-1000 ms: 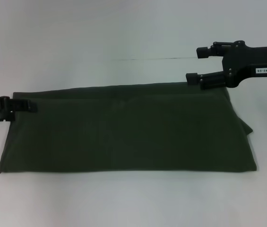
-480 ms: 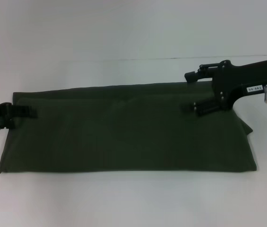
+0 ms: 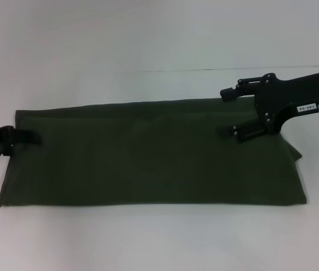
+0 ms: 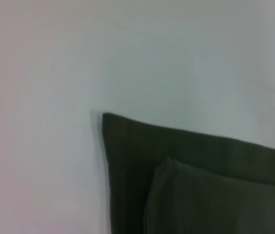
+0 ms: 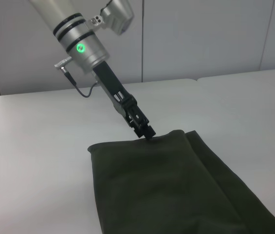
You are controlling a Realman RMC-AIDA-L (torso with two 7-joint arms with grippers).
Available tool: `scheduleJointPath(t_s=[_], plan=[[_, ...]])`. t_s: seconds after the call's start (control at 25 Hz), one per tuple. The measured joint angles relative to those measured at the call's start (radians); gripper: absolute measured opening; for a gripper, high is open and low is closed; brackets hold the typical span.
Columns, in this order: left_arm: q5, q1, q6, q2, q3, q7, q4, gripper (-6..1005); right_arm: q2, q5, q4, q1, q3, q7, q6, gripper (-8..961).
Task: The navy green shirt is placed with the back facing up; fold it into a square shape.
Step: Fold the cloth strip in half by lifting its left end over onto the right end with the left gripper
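The large dark olive-green soft-fabric shirt point(image 3: 148, 152) is lying on the white table point(image 3: 148, 34) as a long folded band. The right gripper point(image 3: 232, 112), having descended from above the far right corner, is now hovering over that edge with fingers spread, still well above the cloth. The left gripper point(image 3: 26, 137) is staying at the left end, fingers open.

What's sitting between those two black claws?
Only the dark olive-green shirt, folded into a long band, spans from left gripper to right gripper; the head view shows it.
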Motion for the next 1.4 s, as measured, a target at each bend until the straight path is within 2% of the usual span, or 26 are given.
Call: scheduleJointPath(t_s=[0.44,1.0,1.4], plan=[[0.0,-0.021,-0.017,-0.009,0.023,-0.001,-0.051,875,-0.005,-0.012,0.0,0.008,-0.002,-0.002,0.0,915],[-0.002,-0.038,-0.011,-0.014,0.024,-0.002,-0.081,876,-0.001,-0.036,-0.002,0.025,-0.002,-0.003,-0.001,914],[-0.008,-0.03,-0.006,-0.002,-0.039,-0.002,-0.035,875,0.001,-0.051,-0.002,0.038,-0.001,0.001,0.002,914]])
